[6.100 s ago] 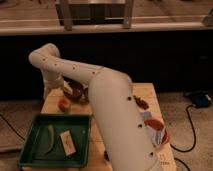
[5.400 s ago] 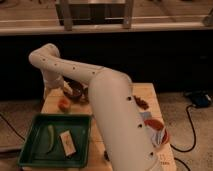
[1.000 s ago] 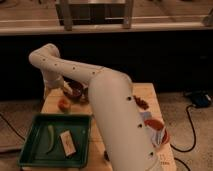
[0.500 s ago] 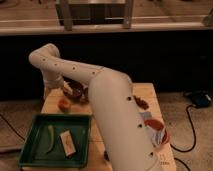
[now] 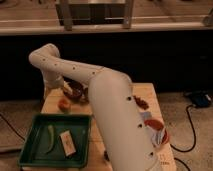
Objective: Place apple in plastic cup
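The apple [image 5: 63, 104] is a small red-orange fruit lying on the wooden table [image 5: 50, 106], left of the brown bowl [image 5: 76, 90]. My white arm [image 5: 115, 115] rises from the lower right, bends at the upper left and comes down at the table's back left. The gripper [image 5: 59, 88] is at its end, just above and behind the apple, beside the bowl. It does not hold the apple. I cannot make out a plastic cup for sure. A red and white object [image 5: 158, 131] on the table's right edge, partly hidden by the arm, may be it.
A green tray [image 5: 30, 150] sits at the table's front left, holding a long green vegetable [image 5: 50, 139] and a small pale block [image 5: 67, 143]. A small brown item [image 5: 141, 103] lies at the right. A dark cabinet stands behind the table. A cable [image 5: 192, 125] runs along the floor at the right.
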